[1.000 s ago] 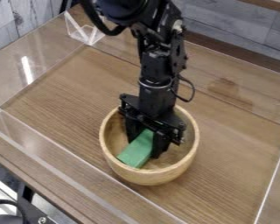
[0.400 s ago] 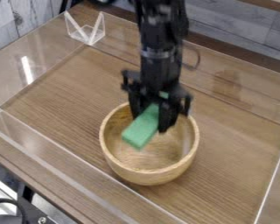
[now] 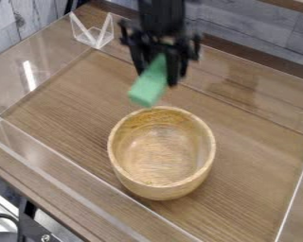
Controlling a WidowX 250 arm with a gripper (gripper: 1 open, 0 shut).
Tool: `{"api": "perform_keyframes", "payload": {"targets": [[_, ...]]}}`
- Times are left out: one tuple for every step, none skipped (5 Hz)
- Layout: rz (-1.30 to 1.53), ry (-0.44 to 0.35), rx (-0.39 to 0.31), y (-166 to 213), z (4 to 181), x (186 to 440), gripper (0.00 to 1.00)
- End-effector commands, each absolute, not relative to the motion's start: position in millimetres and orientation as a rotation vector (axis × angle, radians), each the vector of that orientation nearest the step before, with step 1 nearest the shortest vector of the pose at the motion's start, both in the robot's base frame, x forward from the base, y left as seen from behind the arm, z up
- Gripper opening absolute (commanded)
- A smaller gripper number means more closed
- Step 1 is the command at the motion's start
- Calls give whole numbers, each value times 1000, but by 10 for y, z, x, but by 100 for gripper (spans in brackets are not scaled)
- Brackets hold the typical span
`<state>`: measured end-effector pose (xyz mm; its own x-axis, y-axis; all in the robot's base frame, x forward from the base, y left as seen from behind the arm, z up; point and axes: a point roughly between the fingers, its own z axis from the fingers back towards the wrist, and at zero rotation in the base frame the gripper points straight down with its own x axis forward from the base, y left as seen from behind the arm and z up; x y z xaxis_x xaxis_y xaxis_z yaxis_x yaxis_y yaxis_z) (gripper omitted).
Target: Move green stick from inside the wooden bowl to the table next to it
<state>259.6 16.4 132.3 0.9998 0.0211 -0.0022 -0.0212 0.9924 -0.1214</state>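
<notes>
The green stick [image 3: 148, 83] hangs tilted in the air, above and behind the far left rim of the wooden bowl [image 3: 162, 152]. My gripper [image 3: 159, 59] points down and is shut on the stick's upper end, its black fingers on either side. The bowl's inside shows bare wood grain with nothing in it. The bowl stands on the brown wood-grain table [image 3: 79, 99], near its front edge.
Clear acrylic walls [image 3: 27, 66] run around the table's edges. A small clear bracket [image 3: 91, 30] stands at the back left corner. Bare tabletop lies to the left of the bowl and behind it.
The gripper has risen out of the bowl with the green stick and moved back and a little left. The stick now hangs clear above the rim.
</notes>
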Motion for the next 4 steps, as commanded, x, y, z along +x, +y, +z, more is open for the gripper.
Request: {"api": "perform_keyframes", "payload": {"targets": [[-77,-63,-120,-67,1381,2496,0],[-146,-60,-129,-327,1286,2390,0],[-100,-75,-107,48,1282,2446,0],[-154,-83,-115,-290,1238,2421,0]]}}
